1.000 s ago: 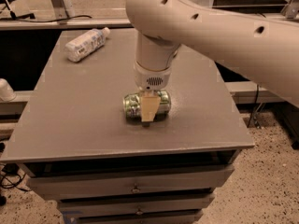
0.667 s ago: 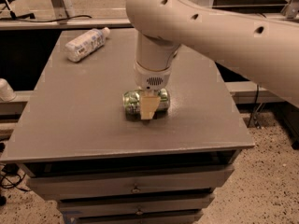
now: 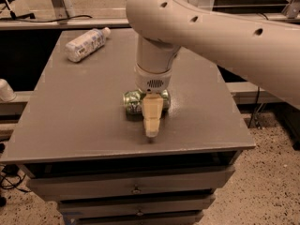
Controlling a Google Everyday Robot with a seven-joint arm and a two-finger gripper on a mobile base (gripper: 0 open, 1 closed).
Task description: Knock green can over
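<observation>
Since a second ago, the claw (image 3: pixel 151 131) reaches lower in the camera view, closer to the front edge of the counter (image 3: pixel 79 116). The green can (image 3: pixel 133 102) stays in about the same spot.

In the camera view, the green can lies on its side near the middle of the counter, just behind the claw and partly hidden by it. The claw hangs down from the big pale arm (image 3: pixel 211 27), and its tip is right at the counter top, in front of the can. It holds nothing that shows, and it is not clear if the claw is open or closed. A clear bottle (image 3: pixel 86 43) lies far off at the back left corner.

The can looks light, with thin, shiny, smooth metal. It probably slides and rolls with a small push, and a hard squeeze would dent it. No hold seems needed, because it is already down. If one is wanted, the round middle is the best place to take it, across its sides
</observation>
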